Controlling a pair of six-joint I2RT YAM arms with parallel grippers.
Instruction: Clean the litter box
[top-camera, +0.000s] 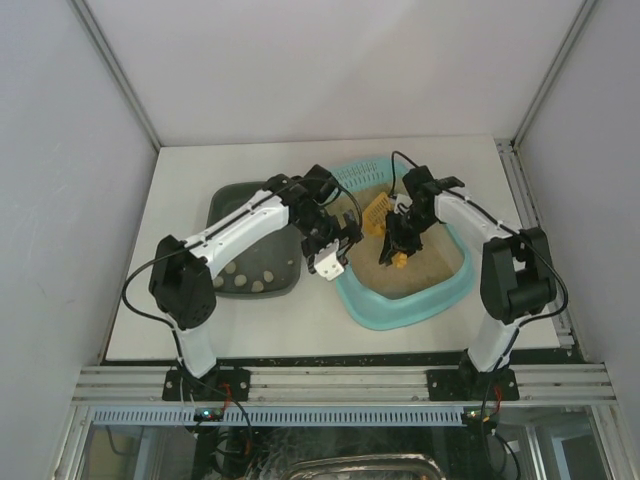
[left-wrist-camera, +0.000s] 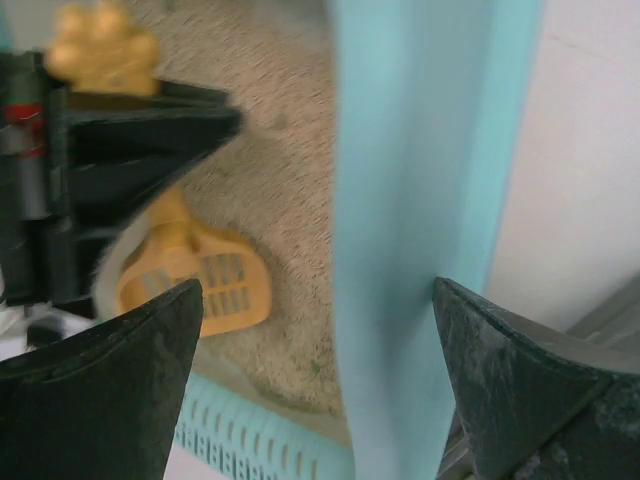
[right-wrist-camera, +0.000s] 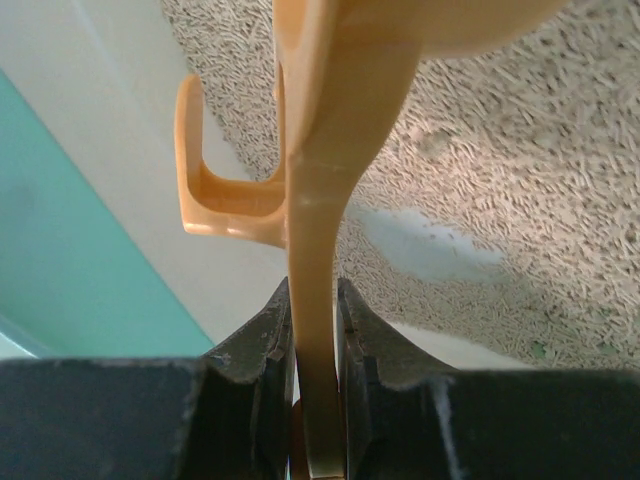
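The litter box (top-camera: 372, 312) is a light-turquoise tray with beige litter (top-camera: 425, 262), right of centre. My left gripper (top-camera: 336, 250) hangs open over its left rim. In the left wrist view the turquoise rim (left-wrist-camera: 420, 180) runs between the wide-apart fingers (left-wrist-camera: 110, 385). My right gripper (top-camera: 399, 243) is over the litter, shut on the handle of a yellow scoop (top-camera: 377, 212). Seen from the right wrist, the handle (right-wrist-camera: 325, 200) is pinched between the jaws above the litter (right-wrist-camera: 500, 150). The slotted scoop head (left-wrist-camera: 205, 285) rests on the litter.
A dark grey-green tray (top-camera: 232, 200) holding several pale lumps (top-camera: 250, 278) lies left of the litter box, under my left arm. The slotted end of the litter box (top-camera: 352, 175) faces the back. Grey walls enclose the white table (top-camera: 200, 330) on three sides.
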